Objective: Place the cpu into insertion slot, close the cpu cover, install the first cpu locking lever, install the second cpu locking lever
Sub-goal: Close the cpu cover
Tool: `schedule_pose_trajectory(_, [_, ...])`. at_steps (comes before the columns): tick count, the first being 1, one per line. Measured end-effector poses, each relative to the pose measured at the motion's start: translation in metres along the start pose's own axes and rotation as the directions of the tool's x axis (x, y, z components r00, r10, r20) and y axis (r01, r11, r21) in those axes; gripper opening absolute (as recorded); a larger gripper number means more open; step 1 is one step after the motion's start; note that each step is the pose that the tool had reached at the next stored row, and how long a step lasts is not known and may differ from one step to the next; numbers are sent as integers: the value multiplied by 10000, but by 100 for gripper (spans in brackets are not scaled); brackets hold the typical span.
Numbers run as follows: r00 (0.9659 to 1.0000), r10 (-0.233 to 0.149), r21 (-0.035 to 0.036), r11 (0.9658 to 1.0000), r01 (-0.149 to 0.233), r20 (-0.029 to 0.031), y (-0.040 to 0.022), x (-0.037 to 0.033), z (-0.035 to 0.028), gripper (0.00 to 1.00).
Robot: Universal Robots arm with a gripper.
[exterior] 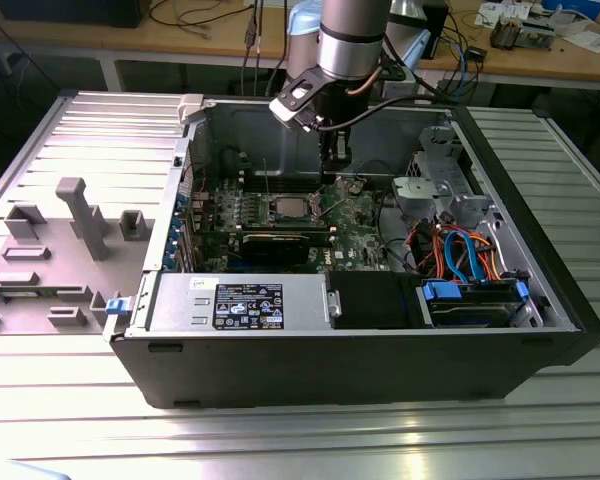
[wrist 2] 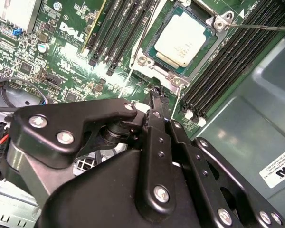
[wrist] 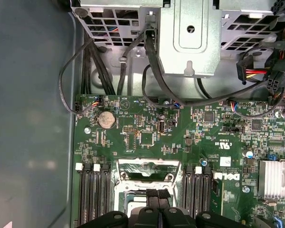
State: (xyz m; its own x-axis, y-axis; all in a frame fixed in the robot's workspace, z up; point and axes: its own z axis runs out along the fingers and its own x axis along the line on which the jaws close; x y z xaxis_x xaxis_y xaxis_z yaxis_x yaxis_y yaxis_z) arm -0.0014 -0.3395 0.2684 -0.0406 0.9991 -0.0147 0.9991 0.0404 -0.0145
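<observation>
The cpu [wrist 2: 183, 40], a silver-grey square, lies flat in the insertion slot [wrist 2: 154, 50] on the green board. It is also visible in the exterior view, cpu [exterior: 288, 207]. The cpu cover [wrist: 148, 167], a silvery frame with a square window, stands tilted up at the slot's edge. Two thin wire locking levers stick out past the slot, unlatched. My gripper [wrist 2: 159, 95] hovers just beside the slot with its black fingers together and nothing seen between them. It shows again in the first wrist view, gripper [wrist: 157, 194], and under the arm in the exterior view, gripper [exterior: 332, 165].
Long black memory slots [wrist 2: 228, 61] flank the socket on both sides. A black graphics card [exterior: 285, 243], a finned heatsink [wrist: 277, 178], a metal drive cage [wrist: 187, 35] with trailing cables and the case walls [exterior: 510, 190] close in around the board.
</observation>
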Motion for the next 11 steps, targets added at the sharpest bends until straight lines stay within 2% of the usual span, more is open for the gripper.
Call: schedule_pose_trajectory(11, [10000,-2,0,10000,2,0,13,-1,0,11])
